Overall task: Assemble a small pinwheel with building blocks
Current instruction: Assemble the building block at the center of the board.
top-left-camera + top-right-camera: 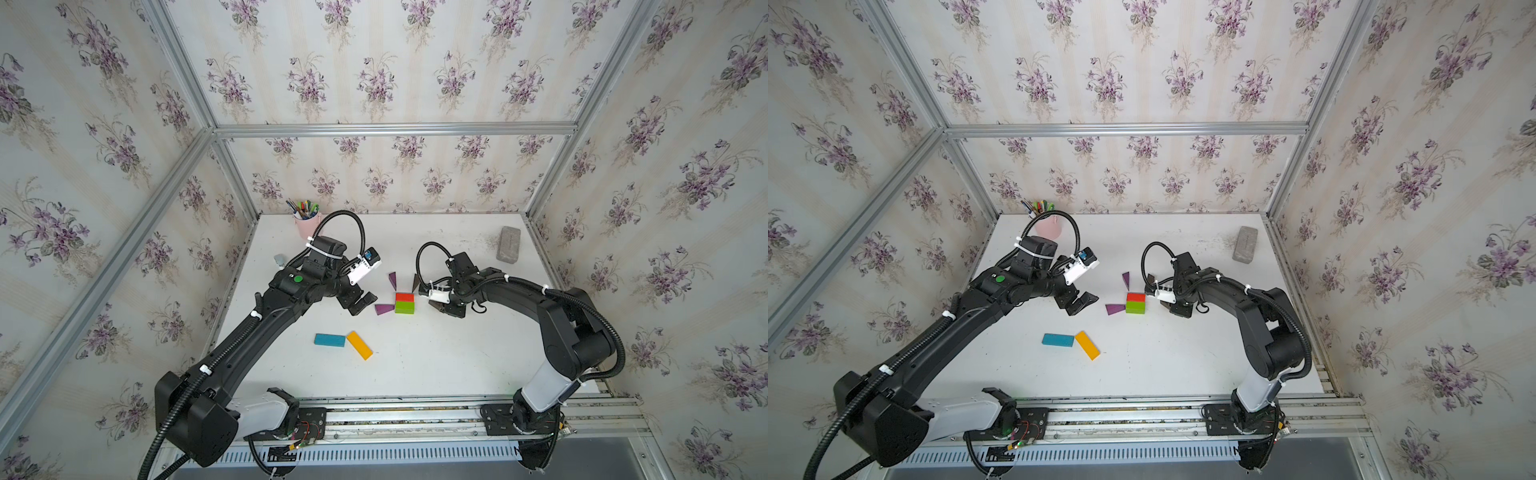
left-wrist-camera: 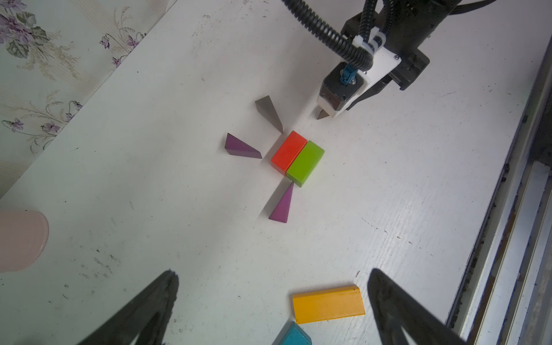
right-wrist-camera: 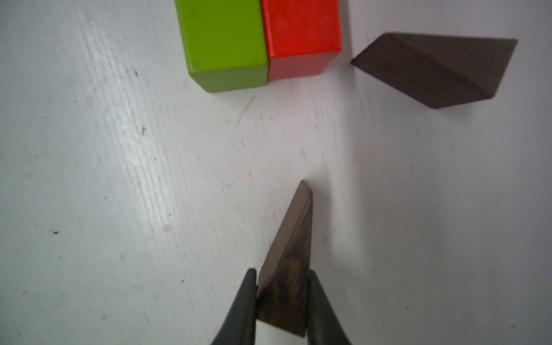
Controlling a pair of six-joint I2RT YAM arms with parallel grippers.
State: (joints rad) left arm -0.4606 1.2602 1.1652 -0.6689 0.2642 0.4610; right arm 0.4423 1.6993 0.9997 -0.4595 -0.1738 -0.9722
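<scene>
**A:** 3 wedges lie round the centre. Where is the 4th?

**B:** In the right gripper. Its jaws are pinched on the thick end of the held brown wedge. The thin tip is free and aimed at the red block and green block from their right, not yet touching them.

**A:** Why the thick end?

**B:** My guess is that it leaves the tip clear to slide in without the fingers bumping the centre. Whether the wedge rests on the table or hangs just above it, I cannot tell.

**A:** And the rest?

**B:** Mid-table, red sits far and green near, their sides touching. The left purple wedge points its tip at green and is about touching it. The far purple wedge and the loose brown wedge stand off red's far corners with small gaps. The fan looks loose and probably needs nudging.

**A:** The left gripper?

**B:** The left gripper is spread wide and empty, just left of the left purple wedge, likely to stay out of the right arm's way.

**A:** The stem?

**B:** The blue bar and yellow bar lie near-left with their ends close but not in line. They are well apart from the centre, so they are unplaced.
</scene>
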